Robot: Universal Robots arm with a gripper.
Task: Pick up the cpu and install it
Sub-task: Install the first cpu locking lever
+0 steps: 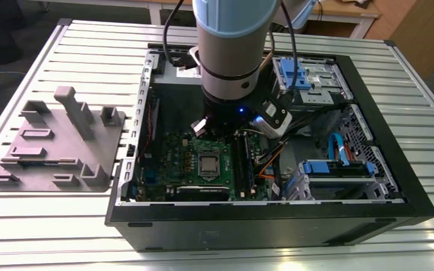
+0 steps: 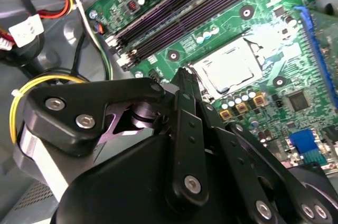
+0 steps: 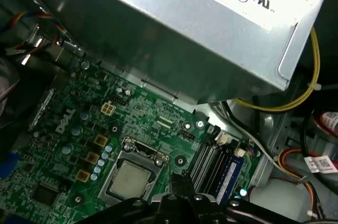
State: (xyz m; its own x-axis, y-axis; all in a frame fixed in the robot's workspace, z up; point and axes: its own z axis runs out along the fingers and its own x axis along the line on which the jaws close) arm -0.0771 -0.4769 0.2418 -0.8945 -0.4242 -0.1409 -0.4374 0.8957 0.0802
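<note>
Holding: nothing could be seen between the fingers; they were pressed together into one narrow black tip.
Gripper: in both wrist views the gripper was closed and hung over the motherboard, apart from the board surface as far as could be judged.
Arm: in the exterior view the arm reached down into the open computer case, with its wrist over the upper part of the board.
Cpu: the cpu lay flat in the socket on the motherboard, silvery top upward, not in the fingers.
Cpu and fingers: in both wrist views the closed tip was just beside the socket edge and near the chip, not touching it.
Socket: a metal frame surrounded the chip; whether it was latched could not be told.
Case contents: the case held the green board, the memory slots beside the socket, a silver power supply with yellow and orange cables, and drive bays with blue clips at the exterior view's right.
Fixture plate: a grey moulded plate lay on the slatted table at the exterior view's left, well apart from the case; no chip was seen on it.
</note>
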